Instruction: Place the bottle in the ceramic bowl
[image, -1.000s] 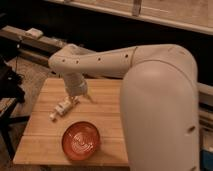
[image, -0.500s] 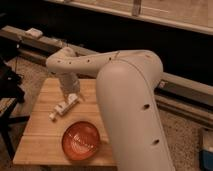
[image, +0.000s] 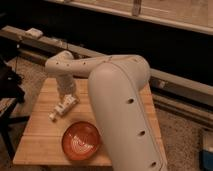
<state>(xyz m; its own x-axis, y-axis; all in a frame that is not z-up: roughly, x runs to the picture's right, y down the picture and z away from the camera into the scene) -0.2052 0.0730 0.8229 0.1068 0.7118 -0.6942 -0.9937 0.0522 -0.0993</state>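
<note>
Arm folded forward; gripper (image: 68, 99) points down, low.

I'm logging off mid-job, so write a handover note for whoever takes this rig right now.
Gripper: low over the table, still above the bottle; no grasp yet.
Bottle: lying on the table as far as can be seen, beyond and left of the bowl, apart from it.
Bowl: upright near the table's front edge, nothing in it.
Done: the gripper is nearing the bottle.
Left: lower, close on the bottle, lift, carry over the bowl, release.
</note>
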